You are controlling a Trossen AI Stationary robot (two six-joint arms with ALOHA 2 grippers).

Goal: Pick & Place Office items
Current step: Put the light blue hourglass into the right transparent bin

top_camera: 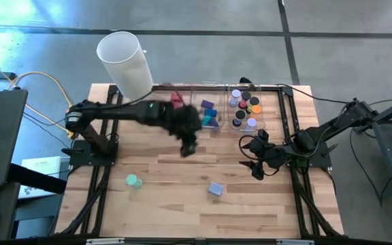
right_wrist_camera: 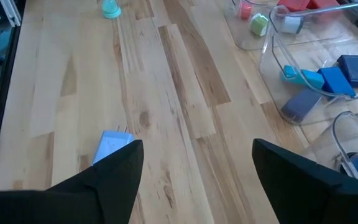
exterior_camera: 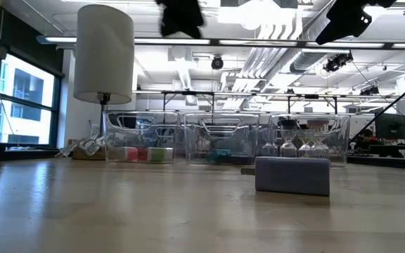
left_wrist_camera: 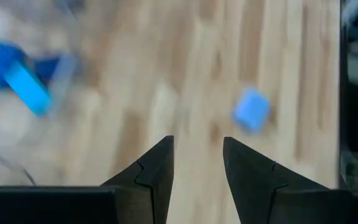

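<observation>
A lavender block [top_camera: 215, 189] lies flat on the table's near middle, also seen in the low view [exterior_camera: 292, 176]. A green roll [top_camera: 133, 181] rests to its left. Other coloured pieces sit in clear bins [top_camera: 209, 112] along the far edge: blue and purple blocks and a teal stick [right_wrist_camera: 303, 78] in the middle bin, sand timers [top_camera: 245, 107] in the right bin. My left gripper [top_camera: 189, 146] hovers open above the table's middle, near the bins; its wrist view [left_wrist_camera: 197, 165] shows the block [left_wrist_camera: 251, 111] ahead. My right gripper [top_camera: 254, 160] hangs open to the block's right [right_wrist_camera: 197, 168].
A tall white cylinder [top_camera: 124, 61] stands at the table's far left corner. The bins [exterior_camera: 220, 144] line the far edge. Bare wood [top_camera: 182, 218] lies along the near edge, around the block and the roll.
</observation>
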